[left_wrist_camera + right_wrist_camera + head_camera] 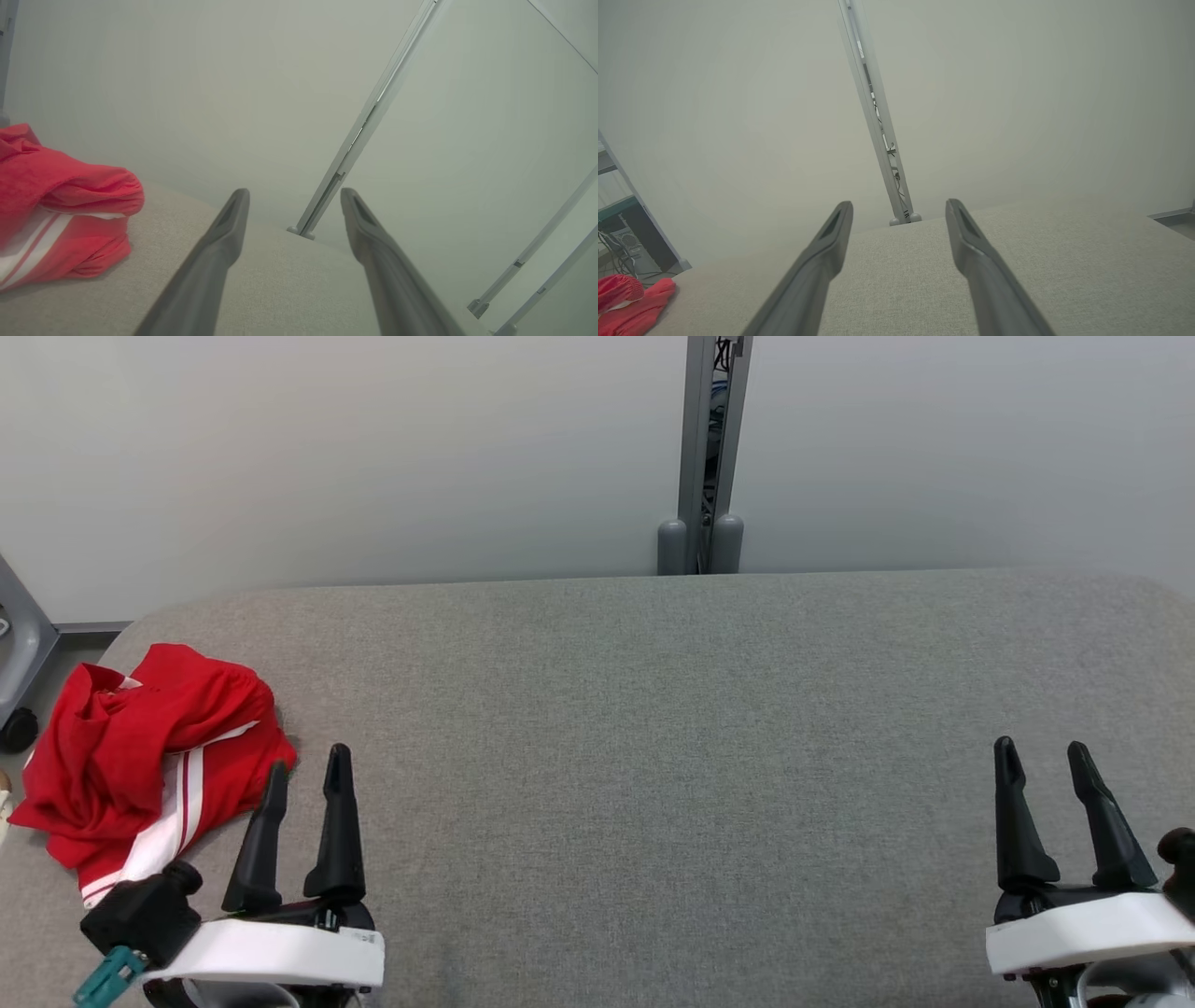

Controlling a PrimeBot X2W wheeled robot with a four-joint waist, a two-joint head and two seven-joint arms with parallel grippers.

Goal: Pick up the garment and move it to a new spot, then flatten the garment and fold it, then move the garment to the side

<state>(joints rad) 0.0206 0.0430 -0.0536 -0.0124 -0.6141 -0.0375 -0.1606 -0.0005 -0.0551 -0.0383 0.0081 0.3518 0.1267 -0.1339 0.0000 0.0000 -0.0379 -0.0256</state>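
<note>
A crumpled red garment (140, 756) with white stripes lies in a heap at the left end of the grey padded surface (653, 728). It appears at the left edge in the left wrist view as the garment (60, 210) and as a small red patch, the garment (626, 303), at the lower left in the right wrist view. My left gripper (308, 775) stands open just right of the heap, nothing between its fingers (224, 242). My right gripper (1041, 761) is open at the lower right, far from the cloth, with its fingers (976, 261) over bare surface.
Pale partition walls stand behind the surface, joined by a grey metal post (705, 457) at the back middle. A grey frame with a black wheel (17, 728) sits off the left edge. Shelving and cables (621, 238) show beyond the surface's left end.
</note>
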